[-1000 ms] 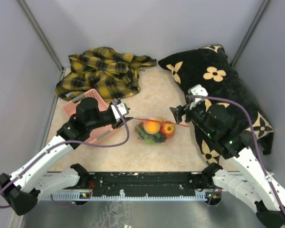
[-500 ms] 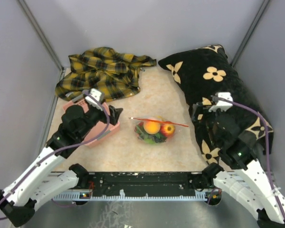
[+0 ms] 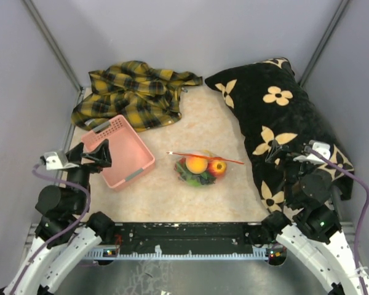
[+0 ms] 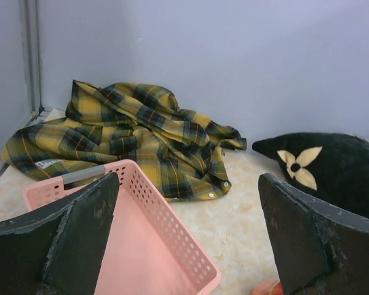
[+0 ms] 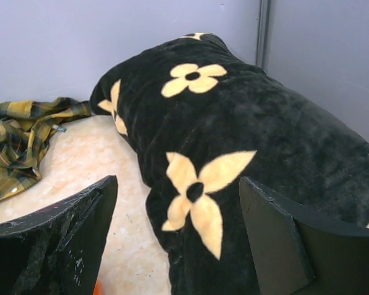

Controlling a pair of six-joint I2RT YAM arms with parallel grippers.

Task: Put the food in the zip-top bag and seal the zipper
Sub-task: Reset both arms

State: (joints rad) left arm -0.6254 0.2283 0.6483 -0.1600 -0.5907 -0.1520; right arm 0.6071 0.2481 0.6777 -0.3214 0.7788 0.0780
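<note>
Left pincer [image 3: 88, 155] drawn back from zip-top bag [image 3: 200, 166], opened wide, right pincer [image 3: 287, 158] withdrawn too

1 zip-top bag [image 3: 201, 174] w/ 1 red zipper [image 3: 206, 157]. Visible inside: 1 orange ball [image 3: 197, 164], 1 red apple [image 3: 218, 166], 1 green leafy pc [image 3: 192, 179]; other contents can't be counted. 1 pink basket [image 3: 120, 153], 1 plaid shirt [image 3: 135, 92], 1 black pillow [image 3: 277, 117]. 2 arms: left gripper [image 4: 187, 178], right gripper [image 5: 177, 181].

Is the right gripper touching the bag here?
Apart. The top view shows the right gripper, jaws open, over the pillow, with bare table between it and the bag.
</note>
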